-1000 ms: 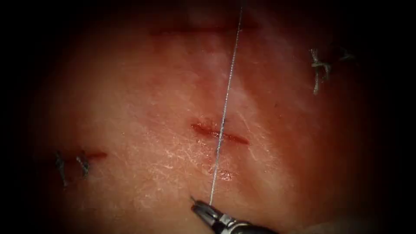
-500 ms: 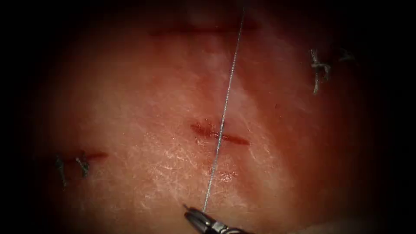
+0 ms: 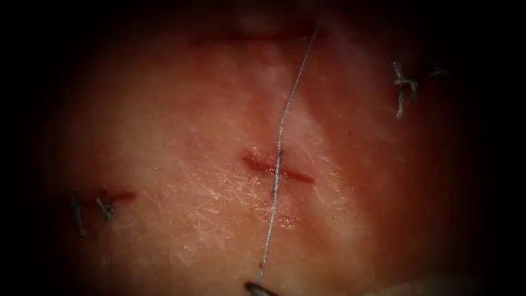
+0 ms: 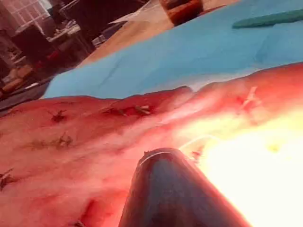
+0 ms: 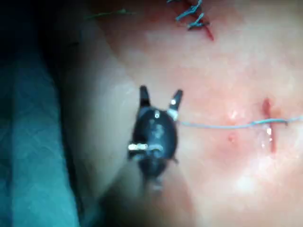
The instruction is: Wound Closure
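A short red cut (image 3: 278,169) lies in the middle of the tissue (image 3: 181,137). A grey thread (image 3: 289,104) crosses it from the top edge down towards the bottom edge, slightly kinked above the cut. Its lower end is out of sight behind my right tool (image 3: 255,286), whose tip pokes in at the bottom edge. In the right wrist view the right tool (image 5: 160,93) has its jaws spread with nothing between them. The thread (image 5: 222,125) comes into view beside one jaw and runs to the cut (image 5: 270,127). The left tool's dark shaft (image 4: 165,189) hangs over the tissue, its jaws hidden.
An older cut with dark stitches (image 3: 90,205) sits at the left. A knotted stitch with cut ends (image 3: 404,85) is at the upper right. Another long cut (image 3: 246,38) runs along the top. A blue drape (image 4: 189,52) lies beyond the tissue.
The right tool slid down and left towards the bottom edge, then opened and let go of the thread. The thread, taut before, now lies slack with a kink.
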`<control>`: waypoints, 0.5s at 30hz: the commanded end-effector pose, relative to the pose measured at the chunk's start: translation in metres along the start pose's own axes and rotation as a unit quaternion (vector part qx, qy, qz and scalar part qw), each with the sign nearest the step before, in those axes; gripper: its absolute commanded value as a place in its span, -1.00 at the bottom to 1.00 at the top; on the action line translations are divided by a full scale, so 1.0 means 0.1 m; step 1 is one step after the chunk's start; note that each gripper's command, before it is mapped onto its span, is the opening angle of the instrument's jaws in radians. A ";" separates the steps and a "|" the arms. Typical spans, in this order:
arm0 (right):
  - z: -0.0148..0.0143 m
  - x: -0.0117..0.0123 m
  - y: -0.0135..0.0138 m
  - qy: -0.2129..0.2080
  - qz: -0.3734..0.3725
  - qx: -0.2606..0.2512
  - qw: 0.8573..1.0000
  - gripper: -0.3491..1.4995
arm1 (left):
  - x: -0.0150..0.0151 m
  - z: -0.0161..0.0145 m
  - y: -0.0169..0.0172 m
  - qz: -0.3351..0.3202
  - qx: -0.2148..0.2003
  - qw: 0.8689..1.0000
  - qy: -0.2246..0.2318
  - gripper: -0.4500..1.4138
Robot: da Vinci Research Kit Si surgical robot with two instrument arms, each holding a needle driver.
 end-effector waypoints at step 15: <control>-0.006 0.023 0.074 0.033 0.031 -0.053 0.998 0.36 | -0.015 -0.091 0.150 0.024 -0.040 0.999 0.010 -1.00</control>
